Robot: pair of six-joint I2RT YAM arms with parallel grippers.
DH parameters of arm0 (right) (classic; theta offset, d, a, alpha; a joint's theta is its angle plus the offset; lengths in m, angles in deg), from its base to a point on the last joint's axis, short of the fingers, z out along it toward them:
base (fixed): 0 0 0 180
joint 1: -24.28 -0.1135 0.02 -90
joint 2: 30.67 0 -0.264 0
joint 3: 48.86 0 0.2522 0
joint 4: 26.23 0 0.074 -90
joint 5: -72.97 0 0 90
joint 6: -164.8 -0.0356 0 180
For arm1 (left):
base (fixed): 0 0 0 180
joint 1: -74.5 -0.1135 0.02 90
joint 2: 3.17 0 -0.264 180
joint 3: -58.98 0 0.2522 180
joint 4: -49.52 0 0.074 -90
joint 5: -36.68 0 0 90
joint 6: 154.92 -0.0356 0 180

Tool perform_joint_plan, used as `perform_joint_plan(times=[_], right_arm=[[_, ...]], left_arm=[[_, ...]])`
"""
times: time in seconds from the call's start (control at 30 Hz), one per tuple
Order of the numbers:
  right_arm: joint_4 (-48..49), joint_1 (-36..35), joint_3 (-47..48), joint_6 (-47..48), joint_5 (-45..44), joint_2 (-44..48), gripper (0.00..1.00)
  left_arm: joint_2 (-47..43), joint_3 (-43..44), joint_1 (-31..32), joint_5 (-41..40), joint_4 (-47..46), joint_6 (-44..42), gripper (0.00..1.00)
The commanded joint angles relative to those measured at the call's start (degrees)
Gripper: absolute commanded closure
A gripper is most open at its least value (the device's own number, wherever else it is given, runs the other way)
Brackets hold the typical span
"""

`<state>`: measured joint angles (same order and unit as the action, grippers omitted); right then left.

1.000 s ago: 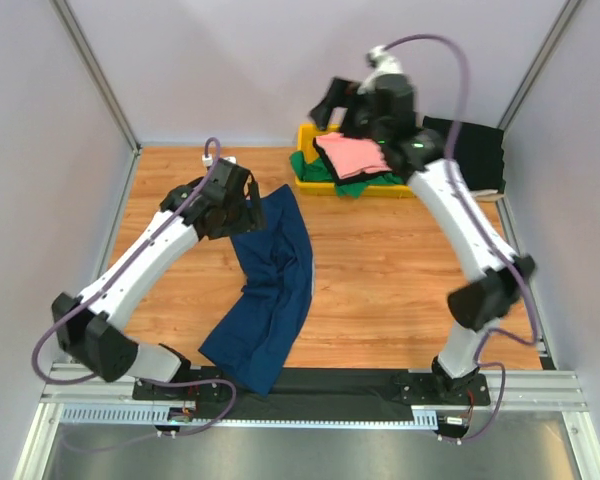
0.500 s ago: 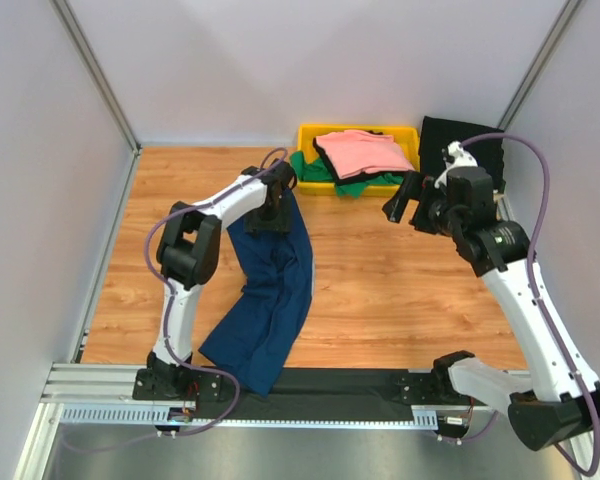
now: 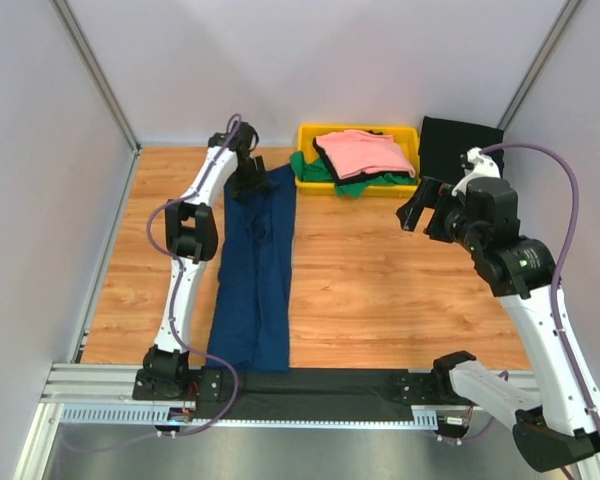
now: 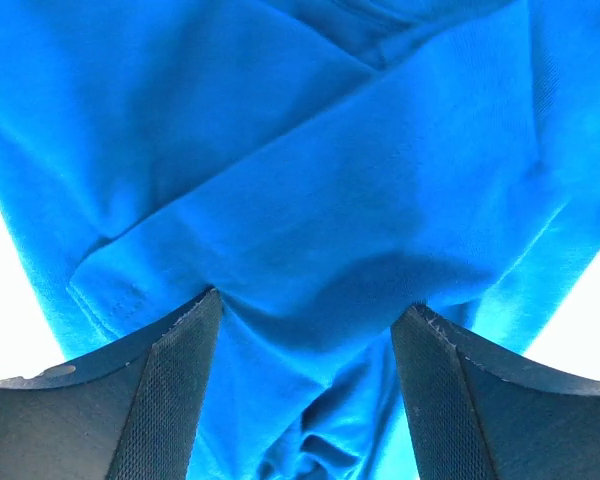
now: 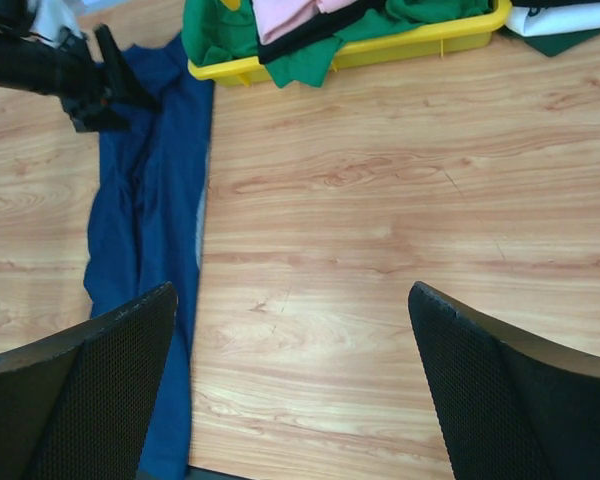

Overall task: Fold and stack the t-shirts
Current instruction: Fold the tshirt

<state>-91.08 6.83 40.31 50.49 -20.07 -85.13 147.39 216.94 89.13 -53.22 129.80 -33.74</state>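
Observation:
A navy blue t-shirt (image 3: 255,290) lies stretched in a long strip from the far left of the table to the near edge; it also shows in the right wrist view (image 5: 145,220). My left gripper (image 3: 248,183) is down on its far end. In the left wrist view the jaws (image 4: 305,300) stand apart with bunched blue cloth (image 4: 300,180) between them. My right gripper (image 3: 417,207) hangs open and empty above bare wood (image 5: 290,290) at the right. Pink (image 3: 360,152), green (image 3: 360,184) and black tees lie heaped in the bin.
The yellow plastic bin (image 3: 310,132) stands at the back middle, its front wall in the right wrist view (image 5: 430,40). A black cloth (image 3: 460,145) lies at the back right corner. Grey walls close in the left, right and back sides.
My left arm has reached to the far left and pulled the navy shirt out straight and long. My right arm has swung from over the bin to the right side.

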Motion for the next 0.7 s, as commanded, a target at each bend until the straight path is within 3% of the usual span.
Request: perform_joint_plan(times=[0.0,0.07,0.13,0.2,0.3,0.33,0.47,0.6,0.67], right_arm=[[0.4,0.1,-0.1,2.0,-1.3,-1.7,0.00],[2.0,0.2,-1.7,2.6,0.0,-3.1,0.00],[4.0,0.2,-3.3,3.0,1.6,-4.5,0.00],[4.9,0.2,-4.0,3.0,4.9,-5.8,0.00],[7.8,0.1,-6.8,2.7,9.5,-6.6,0.00],[9.5,0.1,-7.6,2.4,10.9,-7.1,0.00],[14.2,-4.8,-11.5,-0.1,14.0,-8.6,0.00],[17.2,-14.1,-14.0,-3.7,12.3,-13.0,0.00],[19.9,-18.4,-16.3,-7.5,13.0,-15.7,0.02]], left_arm=[[6.9,4.4,-5.0,7.1,-5.1,0.4,0.23],[4.8,-0.1,-7.6,12.5,-17.2,1.5,0.23],[6.6,3.6,-9.5,15.7,-22.4,3.2,0.21],[7.0,6.9,-10.3,19.7,-25.5,4.6,0.13],[2.1,5.1,-10.6,23.7,-32.9,5.4,0.00],[-2.2,3.1,-10.6,24.6,-34.7,6.1,0.00],[-17.0,-5.6,-10.5,26.0,-33.7,5.8,0.00],[-35.3,-20.6,-10.5,18.9,-25.8,2.6,0.00],[-46.0,-32.4,-10.5,12.4,-20.9,1.7,0.00]])
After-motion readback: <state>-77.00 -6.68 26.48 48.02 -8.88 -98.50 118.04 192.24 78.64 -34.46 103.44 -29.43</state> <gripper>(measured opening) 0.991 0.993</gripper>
